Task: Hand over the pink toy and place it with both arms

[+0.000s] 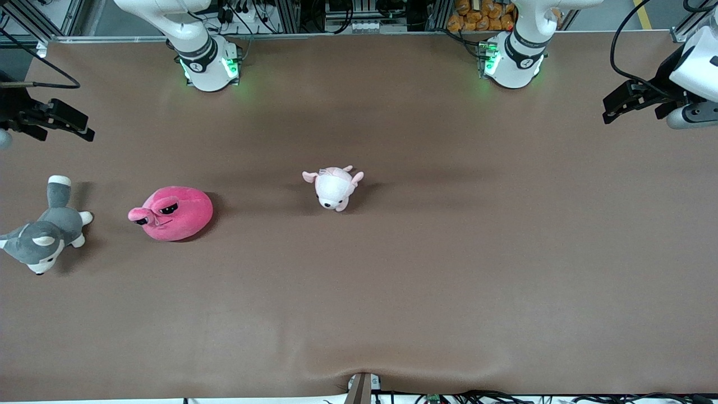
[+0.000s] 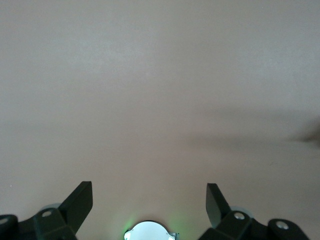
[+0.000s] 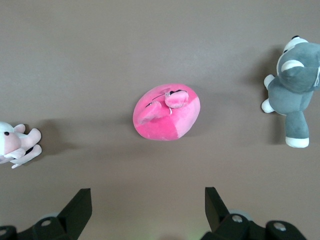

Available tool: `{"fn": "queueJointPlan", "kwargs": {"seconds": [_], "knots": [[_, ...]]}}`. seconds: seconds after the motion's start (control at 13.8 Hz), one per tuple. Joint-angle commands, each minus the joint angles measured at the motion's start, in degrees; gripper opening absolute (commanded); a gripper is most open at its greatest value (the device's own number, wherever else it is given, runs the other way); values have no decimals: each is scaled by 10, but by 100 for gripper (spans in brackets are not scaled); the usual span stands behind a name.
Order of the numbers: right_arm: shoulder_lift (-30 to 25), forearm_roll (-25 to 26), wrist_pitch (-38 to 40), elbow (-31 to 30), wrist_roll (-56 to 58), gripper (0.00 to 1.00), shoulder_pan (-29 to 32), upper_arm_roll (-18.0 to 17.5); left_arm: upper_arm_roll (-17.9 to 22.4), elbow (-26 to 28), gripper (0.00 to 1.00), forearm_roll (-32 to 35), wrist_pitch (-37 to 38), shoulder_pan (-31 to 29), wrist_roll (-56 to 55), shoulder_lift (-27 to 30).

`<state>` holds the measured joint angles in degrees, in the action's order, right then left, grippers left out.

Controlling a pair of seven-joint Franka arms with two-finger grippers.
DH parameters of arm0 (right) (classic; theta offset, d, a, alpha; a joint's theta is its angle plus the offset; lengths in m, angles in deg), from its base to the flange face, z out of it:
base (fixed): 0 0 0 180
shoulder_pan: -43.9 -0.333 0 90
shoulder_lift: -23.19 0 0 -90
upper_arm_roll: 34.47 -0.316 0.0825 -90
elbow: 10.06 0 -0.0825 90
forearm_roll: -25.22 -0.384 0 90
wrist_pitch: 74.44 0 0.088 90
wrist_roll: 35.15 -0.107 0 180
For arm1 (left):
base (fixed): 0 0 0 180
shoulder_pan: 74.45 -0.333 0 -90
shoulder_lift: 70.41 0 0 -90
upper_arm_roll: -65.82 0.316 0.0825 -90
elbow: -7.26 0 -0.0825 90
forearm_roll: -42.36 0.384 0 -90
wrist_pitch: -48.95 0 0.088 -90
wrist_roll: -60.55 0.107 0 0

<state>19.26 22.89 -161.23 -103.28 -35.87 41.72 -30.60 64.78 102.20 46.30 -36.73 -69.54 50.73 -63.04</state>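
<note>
Pickup is not yet begun: the toy [image 1: 173,213] lies on the counter [image 1: 426,269] toward my right arm's end, between the husky [image 1: 46,234] and the pale plush [image 1: 334,187]. My right gripper [image 3: 145,210] hangs spread and empty above it; I judge the next move is to descend and close on it. My left gripper [image 2: 149,202], spread and empty, waits over bare counter.

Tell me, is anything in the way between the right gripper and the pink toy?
Nothing visible is. The right gripper hangs open in the air at the right arm's end of the table, and only bare table surrounds the pink toy. The husky and the small plush lie apart, on either side of it.
</note>
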Motion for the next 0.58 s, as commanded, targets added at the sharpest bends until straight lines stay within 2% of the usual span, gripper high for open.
{"fn": "queueJointPlan", "kwargs": {"seconds": [0.0,0.51], "knots": [[9,-9,0,11,-1,100,-13,6,-2,-3,100,4,8,-4,16,-1],[11,-8,2,24,0,100,-29,6,-4,-21,100,7,9,2,26,-9]]}}
